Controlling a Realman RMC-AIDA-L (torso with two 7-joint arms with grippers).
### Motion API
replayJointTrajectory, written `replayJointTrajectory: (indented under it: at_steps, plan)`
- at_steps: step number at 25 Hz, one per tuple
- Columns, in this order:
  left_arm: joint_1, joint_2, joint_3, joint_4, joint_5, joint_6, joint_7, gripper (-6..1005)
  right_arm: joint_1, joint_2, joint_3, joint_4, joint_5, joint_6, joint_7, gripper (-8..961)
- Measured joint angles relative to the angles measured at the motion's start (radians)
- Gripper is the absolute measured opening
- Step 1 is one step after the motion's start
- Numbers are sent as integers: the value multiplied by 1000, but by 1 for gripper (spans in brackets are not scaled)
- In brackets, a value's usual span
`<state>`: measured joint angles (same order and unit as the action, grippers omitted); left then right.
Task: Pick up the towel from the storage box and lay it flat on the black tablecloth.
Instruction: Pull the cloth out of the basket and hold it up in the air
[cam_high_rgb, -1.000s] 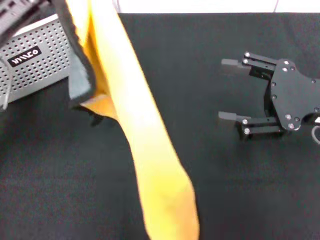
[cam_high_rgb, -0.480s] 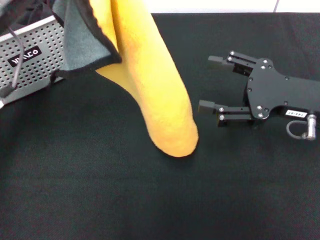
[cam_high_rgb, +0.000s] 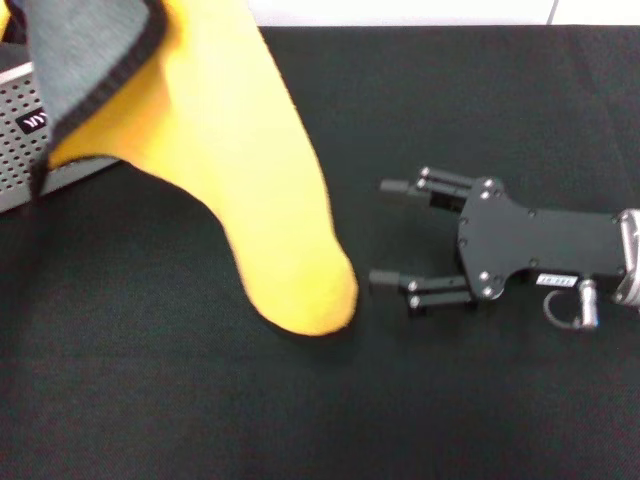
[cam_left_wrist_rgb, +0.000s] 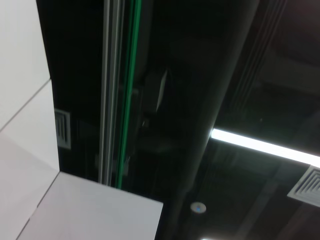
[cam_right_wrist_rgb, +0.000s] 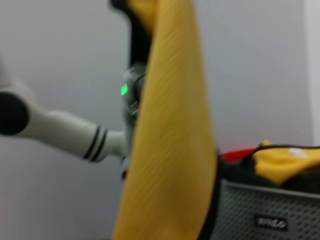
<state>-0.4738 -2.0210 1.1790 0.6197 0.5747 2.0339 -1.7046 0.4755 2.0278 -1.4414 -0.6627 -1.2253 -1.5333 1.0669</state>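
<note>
Here, the black tablecloth (cam_high_rgb: 480, 420) fills your view; the towel (cam_high_rgb: 240, 180) hangs above it, yellow face out (a grey-green flap folds over at the top), its lower tip near the cloth; the storage box (cam_high_rgb: 20, 150) sits behind it at your left; the right gripper (cam_high_rgb: 395, 235) lies beside the tip, fingers spread wide, holding nothing; the left gripper is out of view.

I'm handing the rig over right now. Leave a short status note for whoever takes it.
Left gripper: out of view above the head view's top left; the towel hangs from there.
Right gripper: open, empty, low over the black tablecloth, just right of the towel's hanging tip.
Storage box: far left; more cloth shows in it in the right wrist view.
Done: towel out of the box.
Left: spread it flat on the tablecloth.
</note>
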Motion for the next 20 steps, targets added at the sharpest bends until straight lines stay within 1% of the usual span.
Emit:
replayJointTrajectory:
  at_steps: [4, 8, 12, 15, 20]
  plan:
    - [-1, 0, 1, 1, -32, 0, 0, 23, -4, 0, -80, 1, 34, 68, -47, 868]
    - [-9, -3, -1, -6, -67, 0, 1, 23, -1, 0, -205, -1, 153, 189, -110, 868]
    - [-23, -6, -2, -28, -93, -1, 4, 23, 2, 0, -287, -6, 258, 271, -187, 868]
    - [-29, -6, -16, -54, -112, -1, 7, 23, 2, 0, -322, -9, 309, 281, -223, 868]
    - [-33, -12, -86, -122, -109, -3, 12, 23, -16, 0, -327, -28, 323, 211, -248, 868]
